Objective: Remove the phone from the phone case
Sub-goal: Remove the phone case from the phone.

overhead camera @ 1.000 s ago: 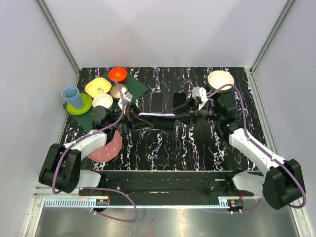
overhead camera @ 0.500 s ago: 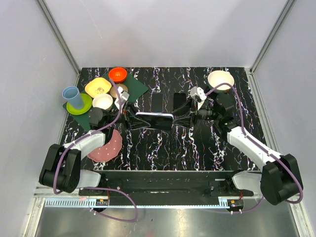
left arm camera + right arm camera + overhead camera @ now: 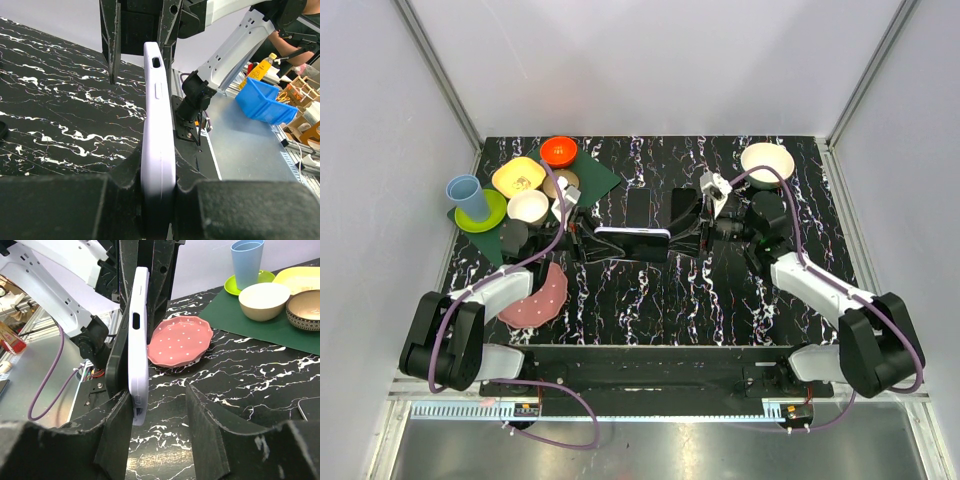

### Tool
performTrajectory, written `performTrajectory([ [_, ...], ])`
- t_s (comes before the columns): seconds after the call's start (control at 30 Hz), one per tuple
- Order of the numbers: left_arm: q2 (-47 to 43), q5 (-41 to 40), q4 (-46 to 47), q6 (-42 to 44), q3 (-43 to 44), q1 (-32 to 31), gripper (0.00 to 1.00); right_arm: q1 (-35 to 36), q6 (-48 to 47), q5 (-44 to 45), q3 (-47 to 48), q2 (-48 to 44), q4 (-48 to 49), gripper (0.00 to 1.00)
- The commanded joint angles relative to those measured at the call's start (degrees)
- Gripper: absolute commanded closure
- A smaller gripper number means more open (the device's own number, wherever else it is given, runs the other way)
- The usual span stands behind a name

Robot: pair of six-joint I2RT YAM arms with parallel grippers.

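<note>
Your right gripper (image 3: pixel 686 236) slid in and spread wider since a second ago. Top view: phone case (image 3: pixel 632 240) held up in the middle. Left wrist: left gripper (image 3: pixel 159 197) clamped on one end. Right wrist: fingers (image 3: pixel 210 420) apart around the other end, phone (image 3: pixel 115 360) maybe peeling out already. Next, pinch just the phone, pull.

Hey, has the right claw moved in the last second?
Yes. The right claw has slid left, away from the round cream bowl, toward the lilac-cased phone.
</note>
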Motion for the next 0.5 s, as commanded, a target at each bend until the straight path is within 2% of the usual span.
performTrajectory([
  [0.0, -0.8, -10.0, 13.9, 0.7, 0.2, 0.8, 1.00, 3.1, 2.8, -4.0, -0.2, 0.8, 4.4, 0.48],
  [0.47, 0.7, -13.5, 17.5, -2.8, -0.5, 3.9, 1.00, 4.8, -0.2, -7.1, -0.6, 2.2, 3.3, 0.46],
])
